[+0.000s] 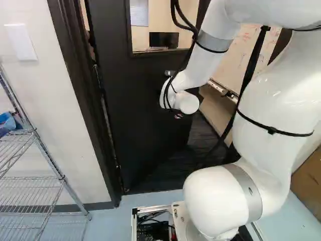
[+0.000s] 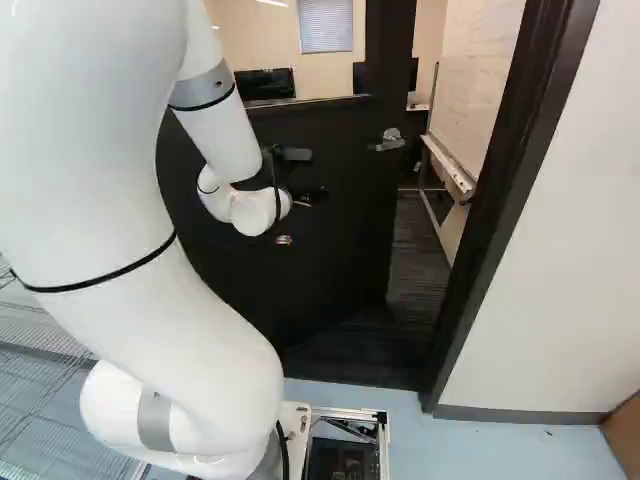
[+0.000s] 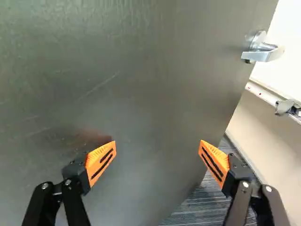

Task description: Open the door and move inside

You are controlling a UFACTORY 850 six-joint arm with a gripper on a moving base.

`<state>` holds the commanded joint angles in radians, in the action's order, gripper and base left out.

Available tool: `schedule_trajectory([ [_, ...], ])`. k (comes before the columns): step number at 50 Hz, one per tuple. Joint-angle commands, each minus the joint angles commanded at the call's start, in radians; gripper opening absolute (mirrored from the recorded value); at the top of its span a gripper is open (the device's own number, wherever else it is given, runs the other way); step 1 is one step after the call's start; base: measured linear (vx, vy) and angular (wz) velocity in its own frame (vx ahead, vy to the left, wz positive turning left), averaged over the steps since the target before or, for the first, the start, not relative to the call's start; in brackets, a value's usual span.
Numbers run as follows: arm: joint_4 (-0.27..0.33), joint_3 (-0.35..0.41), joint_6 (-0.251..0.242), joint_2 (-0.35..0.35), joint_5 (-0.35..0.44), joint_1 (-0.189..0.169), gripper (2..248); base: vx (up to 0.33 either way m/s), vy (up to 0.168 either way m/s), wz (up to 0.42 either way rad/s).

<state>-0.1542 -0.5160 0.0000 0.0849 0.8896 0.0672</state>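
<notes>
In the wrist view, see the fingers (image 3: 100, 159) standing wide apart, gripping nothing, turned toward the flat face of the door (image 3: 127, 84); impossible to tell about contact. Leave the handle (image 3: 263, 47) alone, out by the free edge: with the door ajar and apparently swinging away into the room, probably no need to grasp or turn it. Push slowly and squarely, nearer the free edge for an easier swing, without skidding or hooking the handle.

In the left base view, follow the arm (image 1: 200, 70) out to the door, hinged beside the near door frame (image 1: 88, 100). Keep the cables (image 1: 193, 32) from snagging, and steer clear of the wire rack (image 1: 62, 178) by the wall (image 1: 45, 90).

In the right base view, judge the gap between the free edge and the opposite jamb (image 2: 505, 200): likely too narrow for the base (image 2: 384, 440). Open further before driving in, and mind the whiteboard (image 2: 480, 90) with its tray (image 2: 455, 170) beyond the jamb.
</notes>
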Motion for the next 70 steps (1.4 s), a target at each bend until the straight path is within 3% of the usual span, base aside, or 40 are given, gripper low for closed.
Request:
schedule_trajectory([
  [70, -0.009, -0.228, 0.0, 0.202, 0.005, 0.143, 247, 0.0, 0.0, 0.0],
])
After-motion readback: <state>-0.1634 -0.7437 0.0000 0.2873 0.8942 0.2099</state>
